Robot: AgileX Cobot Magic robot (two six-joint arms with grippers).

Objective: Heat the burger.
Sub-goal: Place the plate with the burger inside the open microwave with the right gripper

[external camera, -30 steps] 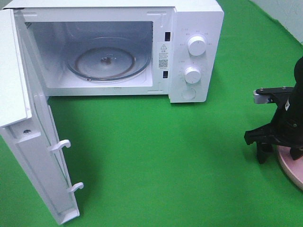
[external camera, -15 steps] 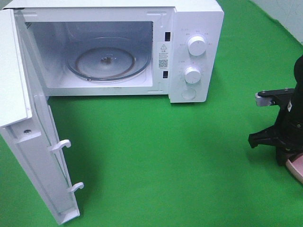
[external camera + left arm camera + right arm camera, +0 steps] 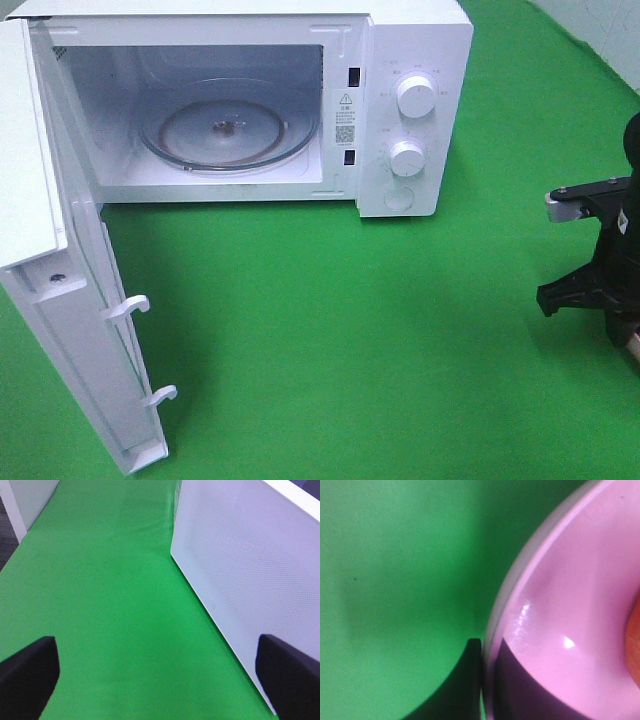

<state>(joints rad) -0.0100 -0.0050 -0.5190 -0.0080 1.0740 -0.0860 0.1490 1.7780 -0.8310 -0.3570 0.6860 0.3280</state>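
Note:
The right wrist view shows the rim of the pink plate (image 3: 555,605) pinched between my right gripper's (image 3: 488,644) two dark fingers, one outside the rim and one inside. An orange-brown sliver of the burger (image 3: 636,645) shows on the plate at the picture's edge. In the exterior high view this right gripper (image 3: 622,325) hangs low at the far right edge, with the plate almost fully out of frame. My left gripper (image 3: 160,680) is open over green cloth, beside the microwave's open door (image 3: 240,570). It holds nothing.
The white microwave (image 3: 410,110) stands at the back with its door (image 3: 70,330) swung wide open to the left. Its glass turntable (image 3: 228,132) is bare. Green cloth (image 3: 350,330) covers the table between the microwave and the right arm.
My right gripper has shut on the plate's rim. The arm and plate have shifted right, so the plate has nearly left the exterior high view. The left arm has not moved.

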